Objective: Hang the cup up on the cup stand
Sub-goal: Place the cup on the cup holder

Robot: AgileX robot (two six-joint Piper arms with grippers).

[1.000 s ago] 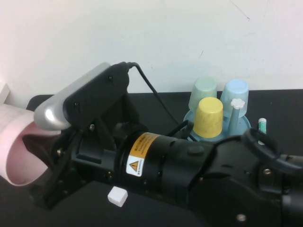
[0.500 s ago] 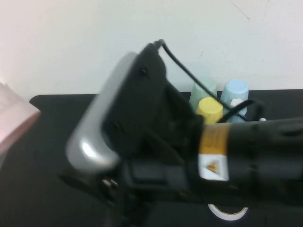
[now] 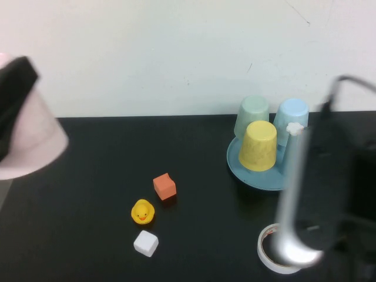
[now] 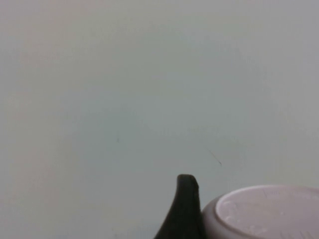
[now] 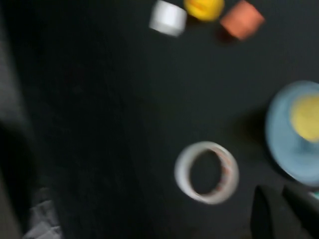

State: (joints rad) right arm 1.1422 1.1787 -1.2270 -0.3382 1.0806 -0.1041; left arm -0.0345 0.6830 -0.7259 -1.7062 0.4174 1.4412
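Note:
The pale pink cup [image 3: 32,141] is held up at the far left, above the table's left end. My left gripper [image 3: 13,97] holds it. In the left wrist view one dark finger [image 4: 183,211] presses against the cup's side, and the cup's base [image 4: 266,211] faces up. The cup stand [image 3: 247,171] sits at the back right with a yellow cup [image 3: 258,145], a green cup [image 3: 252,115] and a light blue cup [image 3: 291,117] on its pegs, and a white flower cap [image 3: 295,127]. My right gripper [image 5: 286,209] is empty, above the table near the stand.
An orange cube [image 3: 164,186], a yellow duck [image 3: 142,211] and a white cube [image 3: 145,242] lie mid-table. A tape roll [image 3: 271,255] lies front right, also in the right wrist view [image 5: 206,172]. My blurred right arm [image 3: 329,188] stands at the right edge.
The right arm, which stretched across to the pink cup at the left, has swung back to the right side. The cup stays at the far left in the left gripper.

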